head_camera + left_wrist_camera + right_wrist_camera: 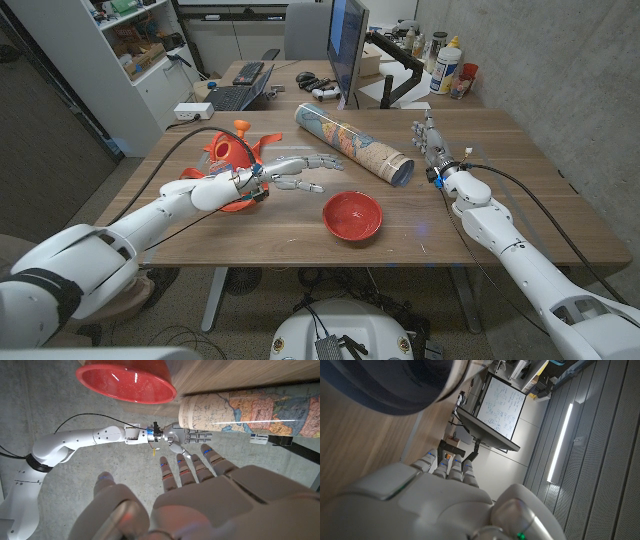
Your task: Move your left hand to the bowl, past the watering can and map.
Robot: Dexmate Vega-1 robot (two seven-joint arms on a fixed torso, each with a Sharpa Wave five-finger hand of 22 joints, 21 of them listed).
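Note:
A red bowl (352, 215) sits near the table's front middle; its rim (125, 382) also shows in the left wrist view. A rolled map (352, 143) lies diagonally behind it, its end (200, 407) seen from the left wrist. An orange watering can (232, 160) stands at the left. My left hand (292, 172) hovers open between the can and the bowl, fingers spread toward the map, holding nothing. My right hand (430, 140) stands open by the map's right end, fingers up; it also shows (187, 437) in the left wrist view.
A monitor (347, 45), keyboard (232, 97) and game controllers (320, 90) sit on the desk behind. Bottles (447, 65) stand at the back right. A black cable (150, 185) trails off the table's left edge. A shelf unit (140, 50) stands far left.

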